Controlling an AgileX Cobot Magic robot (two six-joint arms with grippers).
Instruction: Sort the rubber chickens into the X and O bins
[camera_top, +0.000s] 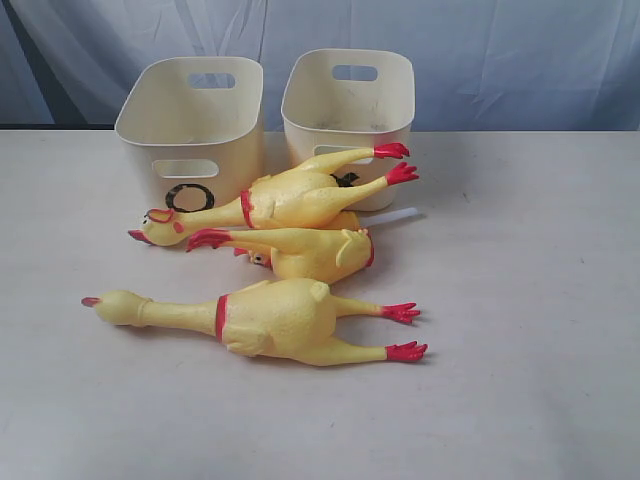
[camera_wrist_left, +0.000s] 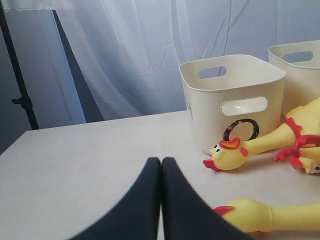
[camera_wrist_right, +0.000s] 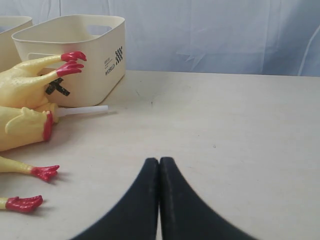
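On my exterior feed, the O bin (camera_top: 190, 110) and the X bin (camera_top: 348, 100) stand side by side at upper centre of the counter (camera_top: 520, 330), with the O on the left. Below them the front rubber chicken (camera_top: 275, 320) lies across the frame, head left, feet right. The leaning rubber chicken (camera_top: 290, 195) runs diagonally, its head at lower left before the O and its feet up right against the X bin. The middle rubber chicken (camera_top: 320, 252) lies between them, one red foot pointing left.

Left wrist feed: the left jaws are pressed together, holding nothing, well above the counter. The leaning rubber chicken's head (camera_wrist_left: 229, 156) lies just before the O bin (camera_wrist_left: 205, 115).

Right wrist feed: the right jaws are likewise closed and empty, well above the counter. The leaning rubber chicken's feet (camera_wrist_right: 70, 62) rest against the X bin (camera_wrist_right: 100, 40), partly covering its mark.
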